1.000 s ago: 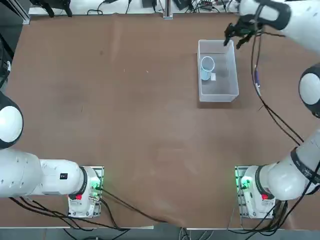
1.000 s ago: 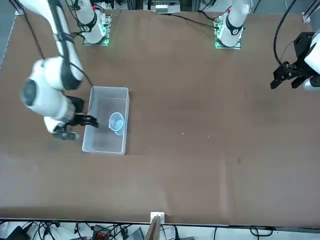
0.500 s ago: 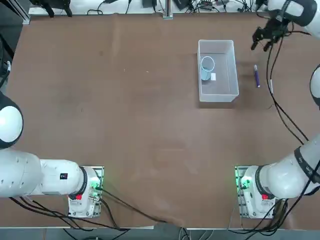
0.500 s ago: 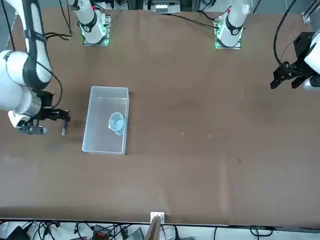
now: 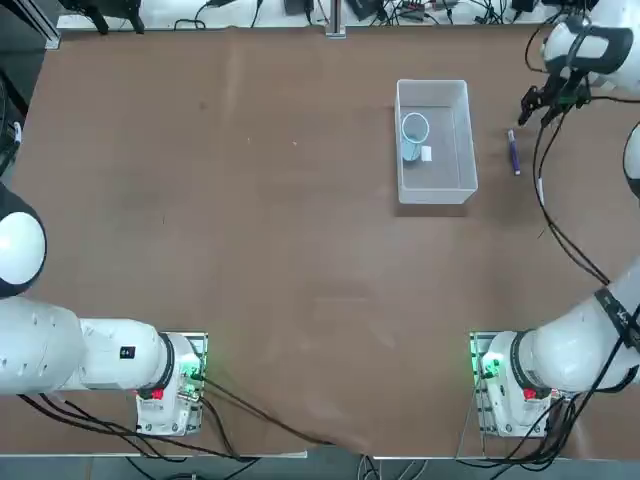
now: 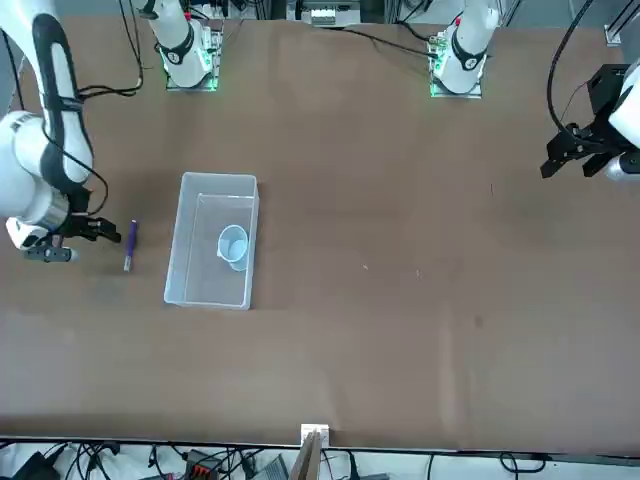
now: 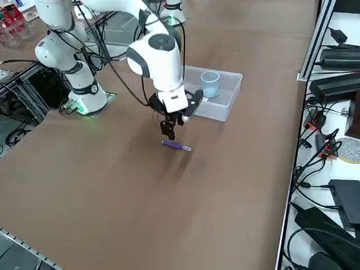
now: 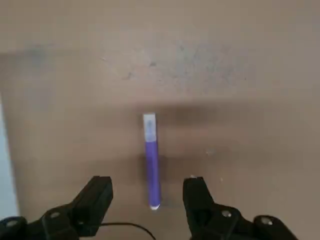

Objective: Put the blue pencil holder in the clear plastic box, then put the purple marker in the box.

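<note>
Right gripper (image 8: 147,192) above table (image 5: 250,250), fingers spread, holding nothing. Purple marker (image 8: 151,160) flat on table directly below, one end between fingertips, untouched.

Bright, even overhead light; soft shadows; wrist view slightly blurred.

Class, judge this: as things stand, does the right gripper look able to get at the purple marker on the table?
Probably yes. The right gripper hangs open just above the purple marker, which lies alone on the bare table beside the clear box; nothing covers it.
</note>
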Robot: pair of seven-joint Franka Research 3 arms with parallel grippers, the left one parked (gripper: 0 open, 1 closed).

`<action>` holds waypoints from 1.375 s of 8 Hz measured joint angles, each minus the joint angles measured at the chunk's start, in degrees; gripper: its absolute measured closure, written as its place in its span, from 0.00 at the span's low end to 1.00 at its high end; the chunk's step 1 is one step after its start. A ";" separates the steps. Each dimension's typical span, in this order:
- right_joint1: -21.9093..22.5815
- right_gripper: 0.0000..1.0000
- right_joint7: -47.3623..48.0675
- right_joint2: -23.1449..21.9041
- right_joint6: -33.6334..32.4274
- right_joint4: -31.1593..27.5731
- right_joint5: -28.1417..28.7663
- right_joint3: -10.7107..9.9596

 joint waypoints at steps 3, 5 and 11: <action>0.32 0.18 0.01 3.68 6.21 -2.72 0.04 0.40; 0.49 0.21 0.01 6.45 8.72 -2.74 0.04 0.56; 0.53 0.39 0.12 8.35 9.76 -2.73 0.46 1.60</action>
